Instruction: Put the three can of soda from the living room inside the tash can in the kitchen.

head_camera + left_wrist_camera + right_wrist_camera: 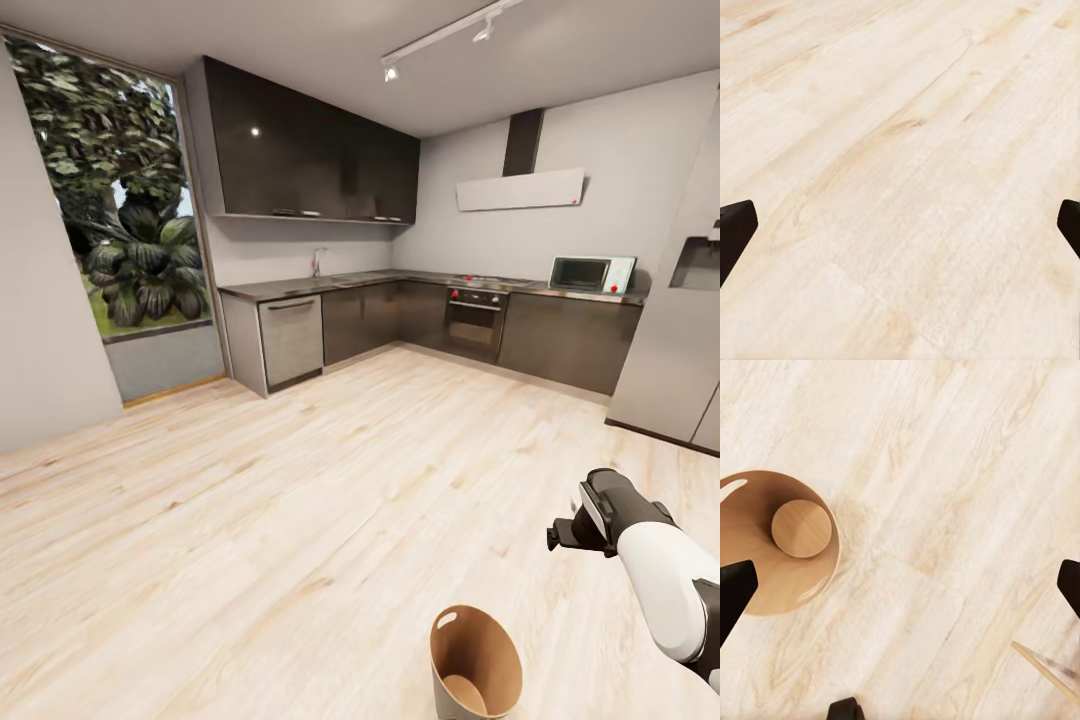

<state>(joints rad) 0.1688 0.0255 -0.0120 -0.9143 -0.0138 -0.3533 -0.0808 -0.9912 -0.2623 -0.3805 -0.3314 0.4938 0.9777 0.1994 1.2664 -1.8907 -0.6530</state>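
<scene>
Wide bare wood floor (300, 520) stretches from 9 to 2 o'clock. The bin (476, 662) stands at 1 o'clock, mouth open upward. Cabinets (420, 320) wall off 12 o'clock; the fridge (675, 340) blocks 2 o'clock.

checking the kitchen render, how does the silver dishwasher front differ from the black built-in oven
The silver dishwasher front is light brushed metal, while the black built-in oven is dark and glossy. The dishwasher sits at the counter's end near the window; the oven is in the run under the hood, near the white microwave. The oven has red knobs above its door; the dishwasher front is plain. Both have a horizontal bar handle and sit under the grey counter.
</scene>
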